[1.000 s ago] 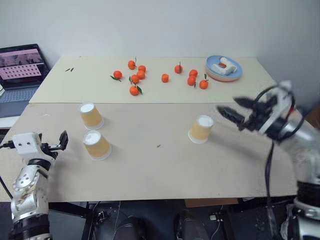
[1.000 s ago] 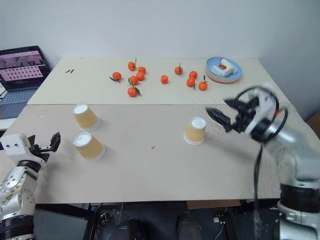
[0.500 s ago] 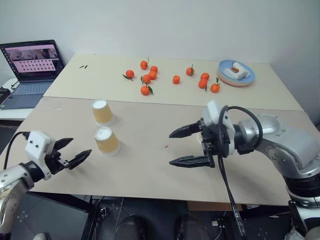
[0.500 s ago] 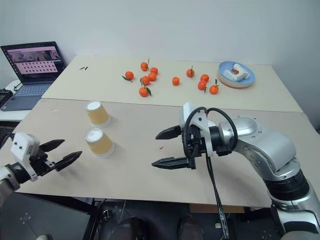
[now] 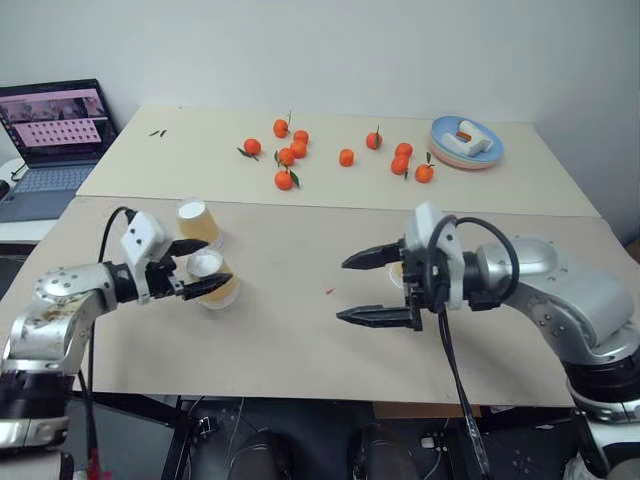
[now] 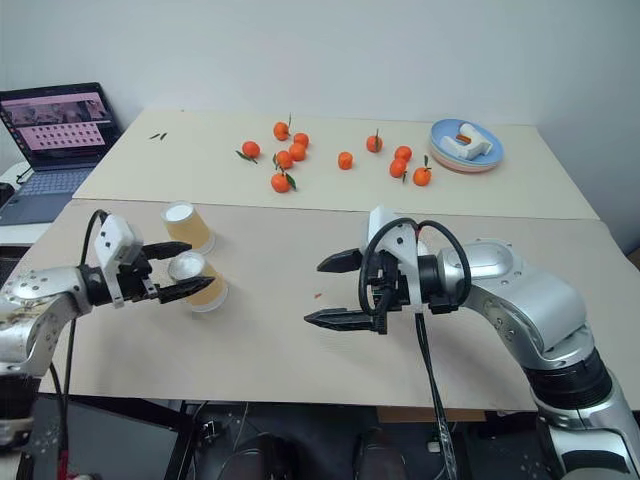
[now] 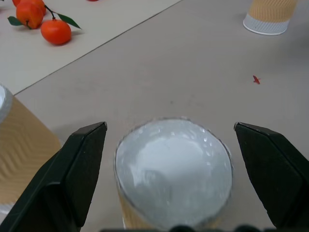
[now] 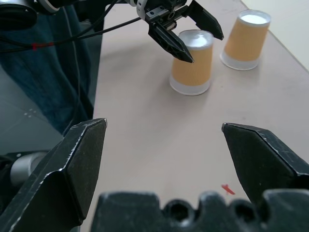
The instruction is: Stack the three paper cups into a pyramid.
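- left wrist view: left gripper (image 5: 190, 268) spread wide around the nearer upturned cup (image 7: 174, 179), not yet touching, likely to lift it.
- second cup (image 5: 198, 222) sits just behind, near the table's left edge.
- right gripper (image 5: 375, 287) gapes empty mid-table, hiding the third cup (image 7: 268, 16).

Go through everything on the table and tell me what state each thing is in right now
Three tan paper cups: upside down, unstacked.
Left gripper: open around the nearest cup, not closed.
Right gripper: open, empty.
Black laptop: lid up, screen lit.
Blue plate: holding a white object.
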Motion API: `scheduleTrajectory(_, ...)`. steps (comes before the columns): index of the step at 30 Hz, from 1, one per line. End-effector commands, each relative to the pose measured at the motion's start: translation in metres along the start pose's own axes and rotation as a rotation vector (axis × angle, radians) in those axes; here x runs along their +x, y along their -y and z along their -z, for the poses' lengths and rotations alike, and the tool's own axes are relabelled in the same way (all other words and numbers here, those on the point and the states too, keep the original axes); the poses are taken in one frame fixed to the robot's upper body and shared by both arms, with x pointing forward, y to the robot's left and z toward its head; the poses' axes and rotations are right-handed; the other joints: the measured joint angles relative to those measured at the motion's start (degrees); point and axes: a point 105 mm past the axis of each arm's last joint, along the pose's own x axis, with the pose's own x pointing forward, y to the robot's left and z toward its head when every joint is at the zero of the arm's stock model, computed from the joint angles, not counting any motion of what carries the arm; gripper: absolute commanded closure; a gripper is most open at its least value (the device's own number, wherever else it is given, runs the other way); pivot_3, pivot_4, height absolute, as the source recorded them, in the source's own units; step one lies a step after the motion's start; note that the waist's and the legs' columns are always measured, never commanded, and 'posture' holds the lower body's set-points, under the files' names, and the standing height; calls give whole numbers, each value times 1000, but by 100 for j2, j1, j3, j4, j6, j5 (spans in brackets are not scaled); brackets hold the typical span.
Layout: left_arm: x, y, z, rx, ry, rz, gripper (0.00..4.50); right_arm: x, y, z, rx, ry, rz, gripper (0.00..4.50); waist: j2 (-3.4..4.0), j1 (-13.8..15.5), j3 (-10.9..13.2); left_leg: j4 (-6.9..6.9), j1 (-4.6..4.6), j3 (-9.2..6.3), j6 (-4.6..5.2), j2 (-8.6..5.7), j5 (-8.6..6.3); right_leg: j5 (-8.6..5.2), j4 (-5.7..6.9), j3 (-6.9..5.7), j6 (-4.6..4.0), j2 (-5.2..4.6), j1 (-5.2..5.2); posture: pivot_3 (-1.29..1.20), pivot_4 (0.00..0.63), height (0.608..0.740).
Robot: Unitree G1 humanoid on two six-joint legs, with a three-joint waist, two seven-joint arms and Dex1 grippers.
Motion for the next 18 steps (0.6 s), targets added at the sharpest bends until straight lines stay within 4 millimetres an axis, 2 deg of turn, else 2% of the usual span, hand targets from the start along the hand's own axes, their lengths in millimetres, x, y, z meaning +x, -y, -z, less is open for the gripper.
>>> scheduleTrajectory(1,1,-4,-7,34,14,11,0,-7,0,-10,-51,13,45,15,0,-8,0,0,0,1,0,0,0,0,0,2,0,0,-1,0,150,680)
scheduleTrajectory(14,4,-10,-7,25,17,28,0,-13,6,-11,-61,9,112,15,-1,12,1,4,-1,-1,1,1,0,-1,1,4,2,0,-2,0,150,680)
scheduleTrajectory(15,4,-10,-7,22,18,28,506,-14,7,-11,-62,8,115,0,-1,13,1,5,-1,-1,1,1,0,-1,1,4,2,0,-2,0,150,680)
scheduleTrajectory(18,5,-10,-7,20,12,32,1438,-14,9,-11,-64,4,123,0,-1,13,1,5,-1,-1,1,1,0,-1,1,4,2,0,-2,0,150,680)
